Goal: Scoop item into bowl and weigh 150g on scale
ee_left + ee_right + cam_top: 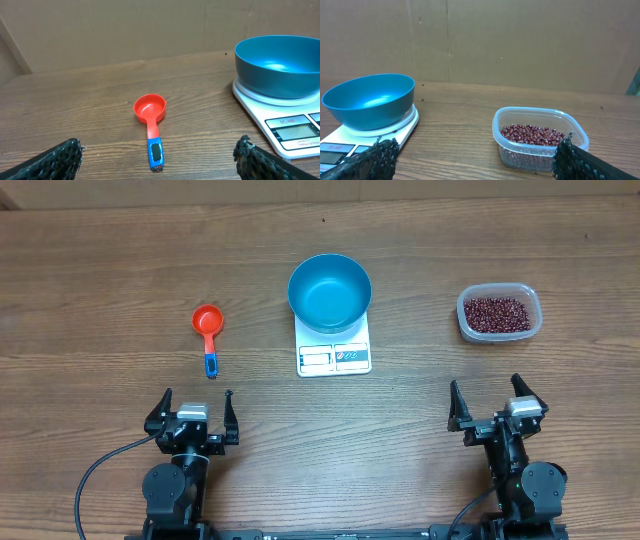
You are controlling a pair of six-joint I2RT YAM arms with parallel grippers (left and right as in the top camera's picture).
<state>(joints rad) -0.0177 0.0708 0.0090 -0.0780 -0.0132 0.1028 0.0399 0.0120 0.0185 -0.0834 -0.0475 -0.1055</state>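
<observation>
A blue bowl [330, 292] [277, 65] [370, 100] stands empty on the white scale [334, 356] [285, 131] [340, 147] at the table's middle. Dark red-brown beans, the item [496, 312] [532, 135], lie in a clear plastic tub [499, 315] [537, 150] at the right. A red scoop with a blue handle [208, 330] [151, 125] lies on the table at the left. My left gripper [196, 413] [160, 157] stands open near the front edge, just in front of the scoop. In front of the tub, my right gripper [497, 402] [475, 157] is open and holds nothing.
A brown cardboard wall [125, 30] [520, 40] closes off the far side of the wooden table [100, 260]. Black cables [95, 475] run from the arm bases at the front edge.
</observation>
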